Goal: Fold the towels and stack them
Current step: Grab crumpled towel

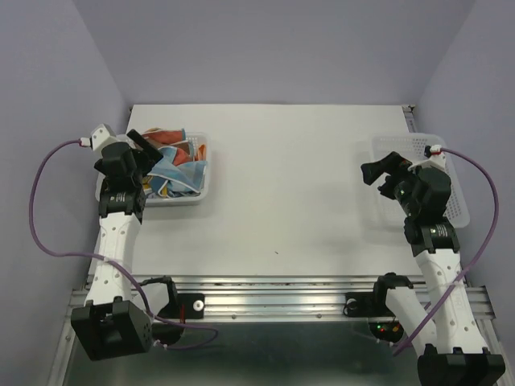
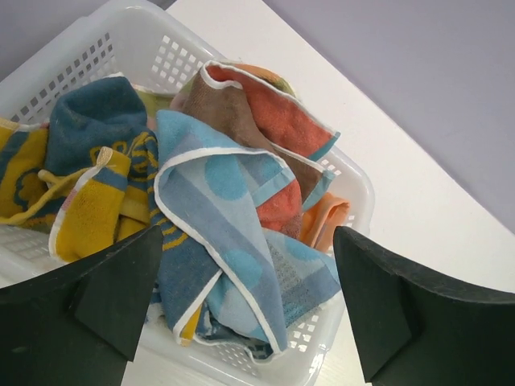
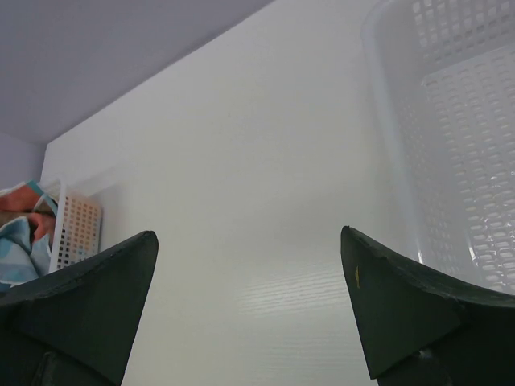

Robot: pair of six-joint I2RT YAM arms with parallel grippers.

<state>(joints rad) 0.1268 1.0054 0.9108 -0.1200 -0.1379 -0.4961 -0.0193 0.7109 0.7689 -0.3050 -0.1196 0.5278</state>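
The towels point(image 1: 175, 165) lie crumpled in a white perforated basket point(image 1: 204, 186) at the table's left. In the left wrist view a blue towel with pale circles point(image 2: 233, 241) lies on top, a brown and red one point(image 2: 265, 121) behind it, yellow and dark blue ones point(image 2: 88, 153) to the left, and a peach edge point(image 2: 326, 221) to the right. My left gripper point(image 1: 143, 143) hangs open over the basket's left side, nothing between its fingers point(image 2: 105, 297). My right gripper point(image 1: 382, 167) stands open above the table beside the right basket, holding nothing.
A second white perforated basket point(image 1: 451, 201) stands at the table's right, nothing visible in it, partly under the right arm. White tabletop point(image 1: 290, 193) lies between the two baskets. Purple walls enclose the back and sides. A metal rail point(image 1: 282, 293) runs along the near edge.
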